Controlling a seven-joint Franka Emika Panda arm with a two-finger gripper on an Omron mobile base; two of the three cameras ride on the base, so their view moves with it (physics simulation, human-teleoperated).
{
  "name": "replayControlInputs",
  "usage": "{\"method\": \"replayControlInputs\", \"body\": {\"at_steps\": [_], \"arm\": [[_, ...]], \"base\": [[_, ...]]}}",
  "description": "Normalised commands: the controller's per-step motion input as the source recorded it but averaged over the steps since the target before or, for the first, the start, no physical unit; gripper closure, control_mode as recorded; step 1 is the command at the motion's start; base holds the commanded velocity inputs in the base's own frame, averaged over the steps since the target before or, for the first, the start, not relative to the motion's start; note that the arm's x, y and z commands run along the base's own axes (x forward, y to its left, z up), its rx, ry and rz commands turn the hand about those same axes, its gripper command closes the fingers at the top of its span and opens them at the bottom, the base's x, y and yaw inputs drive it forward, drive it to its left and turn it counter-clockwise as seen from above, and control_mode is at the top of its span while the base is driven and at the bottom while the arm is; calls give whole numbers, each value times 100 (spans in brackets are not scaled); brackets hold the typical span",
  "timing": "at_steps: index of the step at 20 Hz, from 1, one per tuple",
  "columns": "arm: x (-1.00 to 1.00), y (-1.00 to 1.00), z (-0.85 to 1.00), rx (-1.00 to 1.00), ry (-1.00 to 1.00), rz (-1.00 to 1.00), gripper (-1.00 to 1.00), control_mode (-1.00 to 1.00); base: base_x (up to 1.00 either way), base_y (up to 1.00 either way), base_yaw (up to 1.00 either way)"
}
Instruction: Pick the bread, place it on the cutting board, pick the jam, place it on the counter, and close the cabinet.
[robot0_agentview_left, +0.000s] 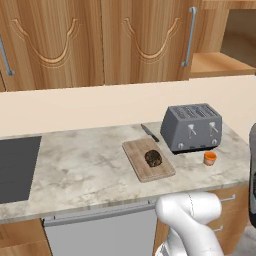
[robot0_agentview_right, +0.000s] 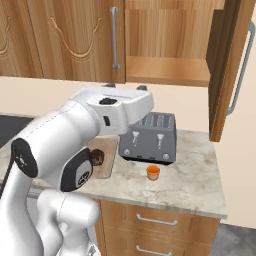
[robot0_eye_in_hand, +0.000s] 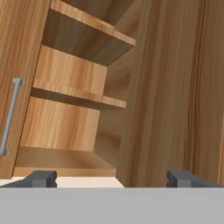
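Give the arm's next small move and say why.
Probably swing the open gripper to the outer face of the open cabinet door and push it shut. The bread already sits on the cutting board, the jam stands on the counter, and the shelves look bare.

- cabinet (robot0_agentview_right: 75, 35): grained wood, grey metal handles
- counter (robot0_agentview_left: 85, 165): marbled stone, matt
- cutting board (robot0_agentview_left: 137, 155): pale wood
- bread (robot0_agentview_left: 153, 158): rough, dark
- toaster (robot0_agentview_left: 192, 127): grey metal

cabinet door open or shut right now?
Open. The cabinet shows bare shelves, and its right door swings out toward the camera, handle facing sideways.
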Motion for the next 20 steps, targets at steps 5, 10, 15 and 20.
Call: {"method": "replayControlInputs", "body": {"at_steps": [5,10,15,20], "arm": [[-22,-12,0,3,0,9,-100,-100],[-30,-14,1,6,1,9,-100,-100],[-36,-15,0,5,4,8,-100,-100],[-43,-19,2,4,4,6,-100,-100]], "base": [[0,0,0],[0,0,0],[0,0,0],[0,0,0]]}}
